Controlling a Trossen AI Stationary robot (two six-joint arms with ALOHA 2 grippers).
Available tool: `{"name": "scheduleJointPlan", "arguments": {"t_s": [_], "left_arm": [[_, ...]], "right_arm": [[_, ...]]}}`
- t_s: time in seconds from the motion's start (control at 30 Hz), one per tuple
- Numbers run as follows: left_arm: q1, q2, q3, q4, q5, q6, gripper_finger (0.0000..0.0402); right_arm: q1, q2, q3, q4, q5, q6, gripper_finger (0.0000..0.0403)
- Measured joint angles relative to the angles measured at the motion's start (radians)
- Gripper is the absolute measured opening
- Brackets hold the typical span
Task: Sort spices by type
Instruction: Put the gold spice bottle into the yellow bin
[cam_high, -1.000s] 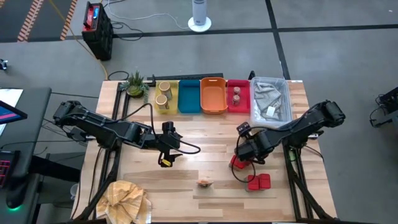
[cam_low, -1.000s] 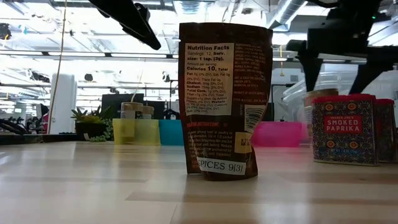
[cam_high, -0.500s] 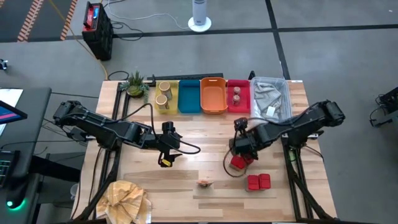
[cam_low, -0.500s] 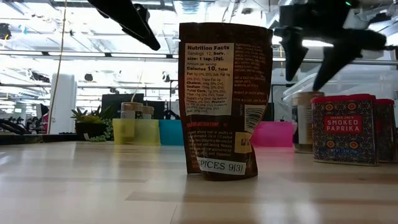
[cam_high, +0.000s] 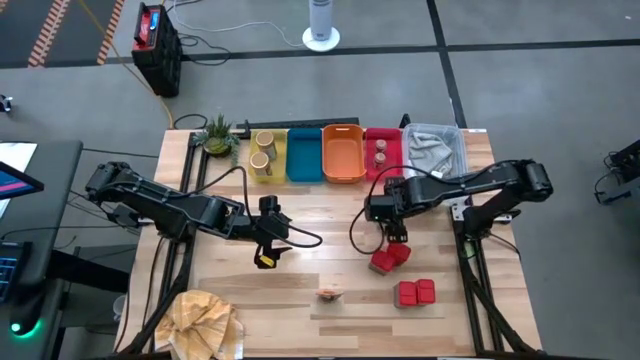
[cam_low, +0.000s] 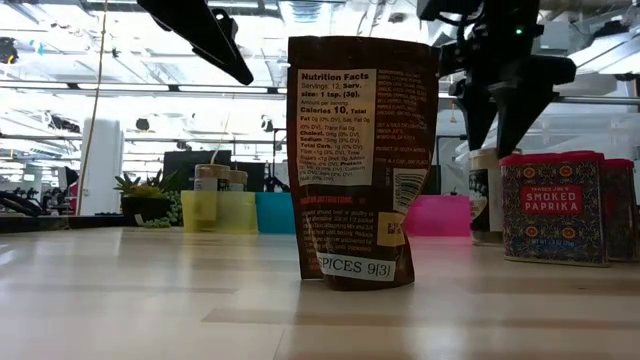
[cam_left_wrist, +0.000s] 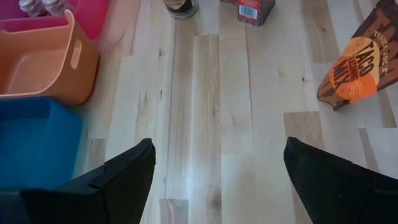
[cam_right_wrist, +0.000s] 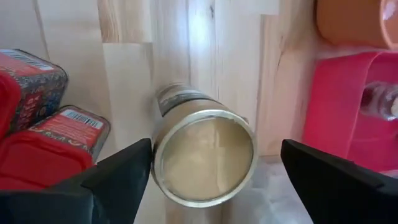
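My right gripper (cam_right_wrist: 210, 182) is open and points down over a pale round tub (cam_right_wrist: 203, 149) with a yellowish top, which stands upright on the table; one finger is on each side of it, apart from it. The low view shows this gripper (cam_low: 500, 120) above the tub (cam_low: 486, 195). Four red boxy packs (cam_high: 388, 259) (cam_high: 407, 293) (cam_high: 427, 291) stand near it. The dark-tan packet (cam_low: 362, 160) stands upright near the table's near edge. My left gripper (cam_left_wrist: 217, 177) is open and hovers over bare wood at left of centre (cam_high: 266, 240).
Along the far edge stand a yellow tray (cam_high: 264, 155) with two tubs, a blue tray (cam_high: 303, 155), an orange tray (cam_high: 343, 152), a red tray (cam_high: 382, 155) with tiny jars, and a clear bin (cam_high: 437, 160). A small plant (cam_high: 218, 135) and a yellowish-tan cloth (cam_high: 205, 320) sit at left.
My right gripper has moved from over the red packs toward the table's far edge and a little to the left, and now stands over the round tub. The left arm has kept still.
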Motion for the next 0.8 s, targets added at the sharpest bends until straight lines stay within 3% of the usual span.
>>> {"name": "scheduleJointPlan", "arguments": {"t_s": [0.5, 0.8], "left_arm": [[0.000, 0.000, 0.000, -0.008, 0.001, -0.011, 0.0338], [-0.001, -0.002, 0.000, -0.094, -0.006, 0.004, 0.0338]], "right_arm": [[-0.066, 0.010, -0.052, 0.017, -0.057, 0.015, 0.0393], [-0.070, 0.010, -0.089, 0.154, -0.106, 0.007, 0.0307]]}}
